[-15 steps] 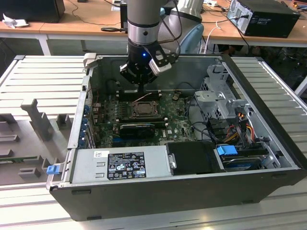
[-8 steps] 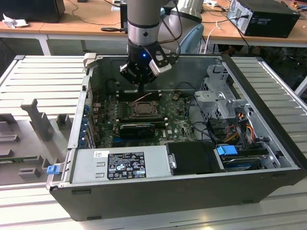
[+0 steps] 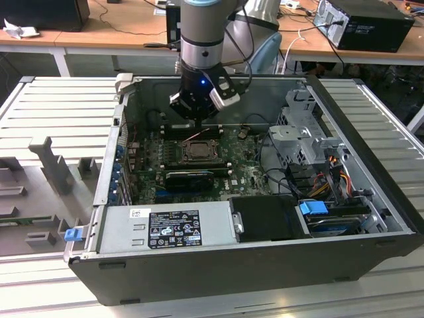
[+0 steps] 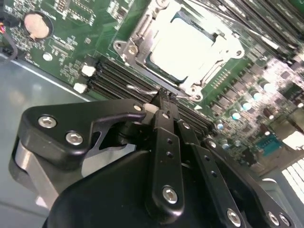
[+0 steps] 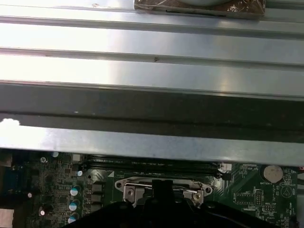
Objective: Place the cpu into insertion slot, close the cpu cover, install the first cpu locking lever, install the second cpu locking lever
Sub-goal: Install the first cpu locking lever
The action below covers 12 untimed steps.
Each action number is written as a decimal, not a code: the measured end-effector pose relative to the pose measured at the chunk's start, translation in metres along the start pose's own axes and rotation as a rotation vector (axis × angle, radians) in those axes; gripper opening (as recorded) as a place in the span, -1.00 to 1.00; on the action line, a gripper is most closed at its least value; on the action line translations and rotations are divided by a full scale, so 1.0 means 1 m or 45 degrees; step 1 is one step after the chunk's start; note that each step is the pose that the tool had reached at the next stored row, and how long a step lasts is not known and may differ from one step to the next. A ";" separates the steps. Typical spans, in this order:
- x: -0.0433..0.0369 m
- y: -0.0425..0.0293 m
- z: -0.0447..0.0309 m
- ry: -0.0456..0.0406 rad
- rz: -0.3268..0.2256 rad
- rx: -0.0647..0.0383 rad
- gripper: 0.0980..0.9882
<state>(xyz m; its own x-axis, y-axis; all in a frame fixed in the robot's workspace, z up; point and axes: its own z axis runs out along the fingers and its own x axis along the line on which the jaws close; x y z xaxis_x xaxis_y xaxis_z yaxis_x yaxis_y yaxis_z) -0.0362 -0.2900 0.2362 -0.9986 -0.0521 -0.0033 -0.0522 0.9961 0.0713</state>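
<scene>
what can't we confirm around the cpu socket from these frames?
Second wrist view: glare washes out the cpu; its seating is unreadable.
Second wrist view: the gripper covers the end of the thin lever wire, so contact is unclear.
First wrist view: the gripper hides most of the insertion slot, which the picture edge also cuts off.
Exterior view: lever positions at the slot are too small to tell.

Printed labels (image 3: pixel 173 228) on the power supply (image 3: pixel 218 215), no legible text
</scene>
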 end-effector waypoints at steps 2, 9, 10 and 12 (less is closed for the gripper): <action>-0.0017 0.0000 0.0005 -0.001 0.000 -0.029 -0.98; -0.0035 -0.0005 0.0059 0.000 -0.023 -0.032 -0.98; -0.0037 -0.0005 0.0062 0.000 -0.023 -0.032 -0.98; -0.0044 -0.0006 0.0069 0.000 -0.023 -0.033 -0.98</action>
<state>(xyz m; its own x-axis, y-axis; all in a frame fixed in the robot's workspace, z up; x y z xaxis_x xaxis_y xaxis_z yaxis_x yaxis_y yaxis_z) -0.0318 -0.2899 0.2293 -0.9975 -0.0700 -0.0047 -0.0701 0.9928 0.0967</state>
